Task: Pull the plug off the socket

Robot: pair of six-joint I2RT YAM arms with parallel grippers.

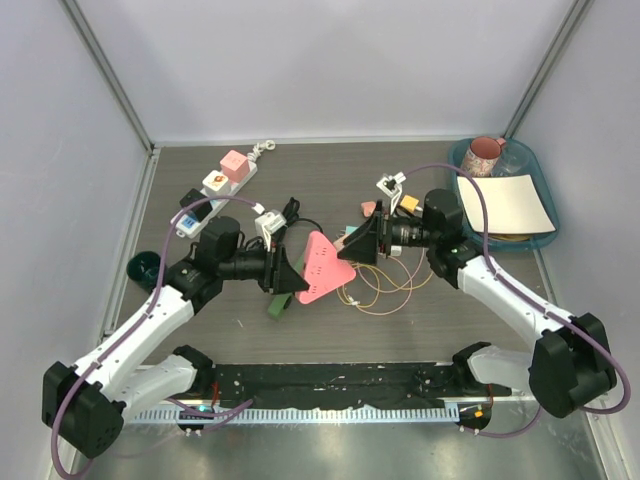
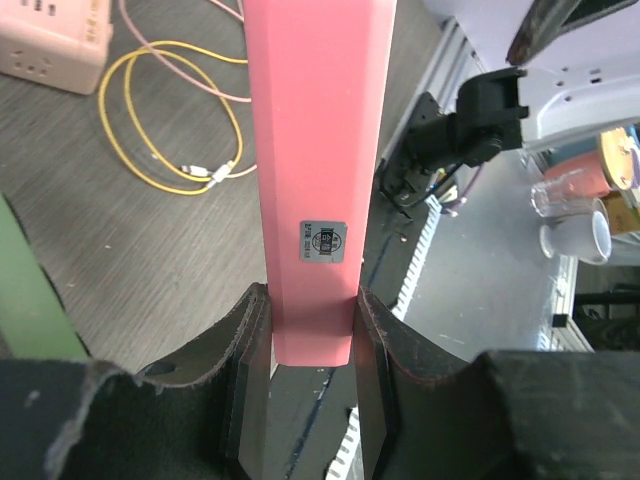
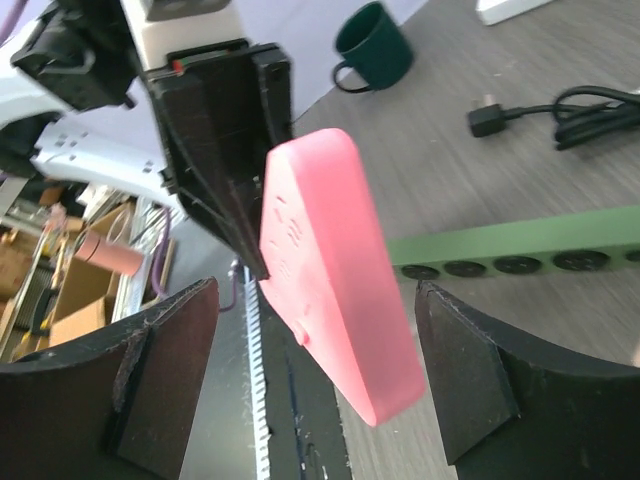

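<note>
Left gripper (image 1: 285, 272) is clamping pink socket (image 1: 322, 268) by one end; right gripper (image 1: 360, 242) is gaping around it. Looks stiff, light, slick, so pinch its flat faces.

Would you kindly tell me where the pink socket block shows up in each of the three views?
Top external: the pink socket block sits mid-frame.
Left wrist: upper centre, clamped in the left gripper.
Right wrist: centre, inside the open right gripper.
Shared landmark: the green power strip.
</note>
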